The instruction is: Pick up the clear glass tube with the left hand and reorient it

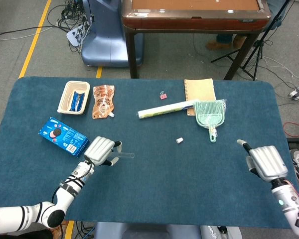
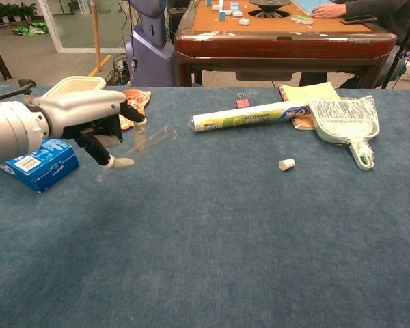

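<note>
Where cables trail, blue table, wooden table.

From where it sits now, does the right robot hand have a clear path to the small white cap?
Probably yes. The right robot hand is open and holds nothing, and only bare table lies between it and the small white cap; the green dustpan sits farther back.

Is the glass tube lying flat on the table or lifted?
Lifted: the left hand holds the glass tube tilted above the table.

Blue cloth; clear tube; silver hand; blue box; mint dustpan; orange pouch.
</note>
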